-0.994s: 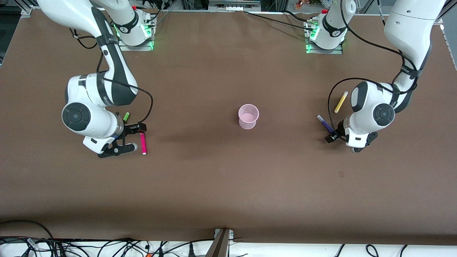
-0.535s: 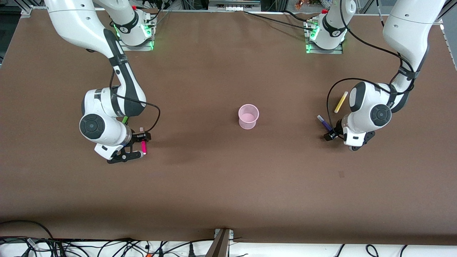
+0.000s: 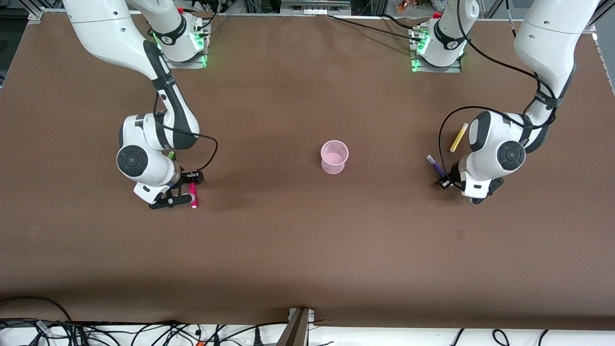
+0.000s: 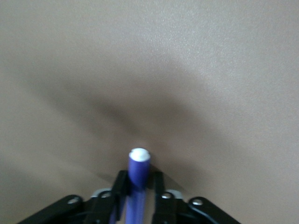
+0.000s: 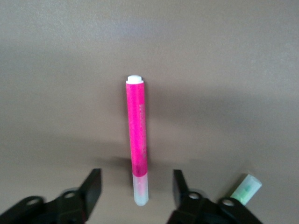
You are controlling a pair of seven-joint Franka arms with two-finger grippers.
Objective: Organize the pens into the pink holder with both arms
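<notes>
Brown table (image 3: pixel 307 250), pink holder (image 3: pixel 334 156) central and empty. Left gripper (image 4: pixel 138 196) pinching purple pen (image 4: pixel 138 179); right gripper (image 5: pixel 135 191) spread around magenta pen (image 5: pixel 137 135). Green pen (image 5: pixel 246 187), yellow pen (image 3: pixel 458 137) untouched, well apart from holder.

Robotics lab bench, brown-covered table (image 3: pixel 288 250), two white robot arms bolted on metal base plates (image 3: pixel 436 63) with green status lights along the table's upper edge, bundled black cables (image 3: pixel 144 331) below the table's lower edge, aluminium framing above the base plates
</notes>
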